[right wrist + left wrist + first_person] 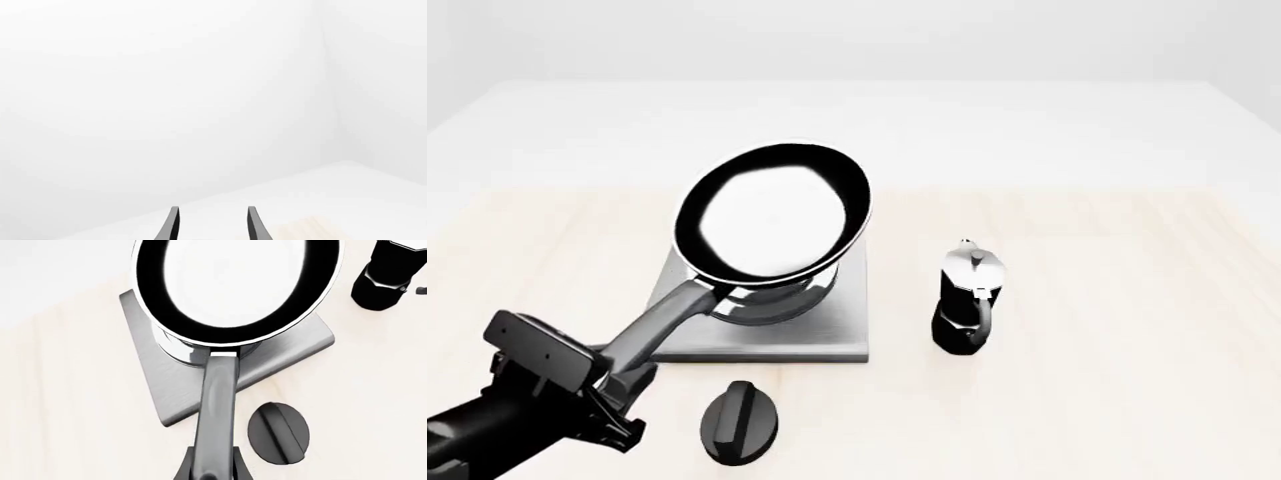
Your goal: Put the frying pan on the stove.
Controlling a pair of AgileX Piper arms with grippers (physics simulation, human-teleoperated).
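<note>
The frying pan [774, 212], black with a pale glossy inside, is tilted above the stove [827, 325], a flat grey slab with a silver burner under the pan. My left gripper [627, 375] is shut on the end of the pan's long grey handle [674, 318] at the front left. In the left wrist view the pan [237, 287] hangs over the stove [173, 385], and my left gripper [213, 471] clamps the handle [217, 405]. My right gripper [210, 225] is open and empty, facing a blank white backdrop; it does not show in the front view.
A black-and-silver moka pot [968, 298] stands right of the stove, also in the left wrist view [390, 272]. A small black oval knob [741, 424] lies in front of the stove, right of my left gripper, seen too in the left wrist view [279, 431].
</note>
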